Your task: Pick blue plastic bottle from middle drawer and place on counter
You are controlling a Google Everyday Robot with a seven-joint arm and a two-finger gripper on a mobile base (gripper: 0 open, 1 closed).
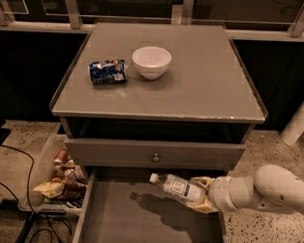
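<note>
- Jaws clamped on base of small clear white-capped plastic bottle (179, 188), over right side of wide gray drawer (133, 225).
- Likely light, slick, crushable; mid-body hold safer.

White bowl (151, 62), crushed blue-and-white can (108, 72) just beside it (leftward) — bin of snacks (38, 173).

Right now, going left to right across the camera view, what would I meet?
The snack bin on the floor → crushed can → white bowl → gripper, over the middle drawer, holding the blue plastic bottle.
</note>
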